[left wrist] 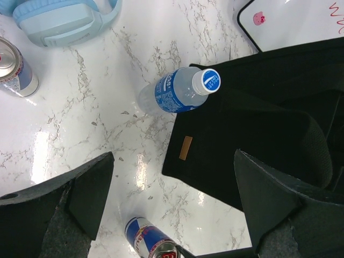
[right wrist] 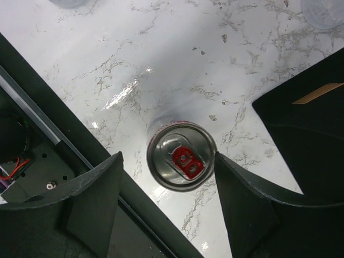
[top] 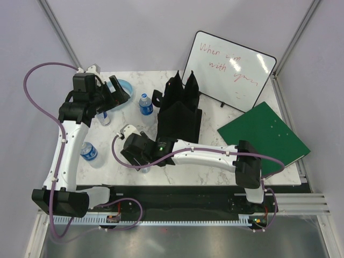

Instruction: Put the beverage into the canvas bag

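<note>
A silver beverage can [right wrist: 181, 156] with a red tab stands upright on the marble table, between the fingers of my right gripper [right wrist: 167, 156]. That gripper is open: its right finger touches the can's rim and its left finger stands apart. The black canvas bag [top: 180, 115] stands at the table's middle, and its corner [right wrist: 301, 134] lies just right of the can. My left gripper [left wrist: 173, 161] hangs open and empty above the table left of the bag [left wrist: 269, 118], high at the far left [top: 117, 94].
A blue-labelled water bottle [left wrist: 177, 91] stands beside the bag, and a second bottle [top: 88, 152] is near the left arm. Another can and blue headphones [left wrist: 64, 19] lie around. A whiteboard [top: 231, 67] and a green board [top: 263, 134] are at the right.
</note>
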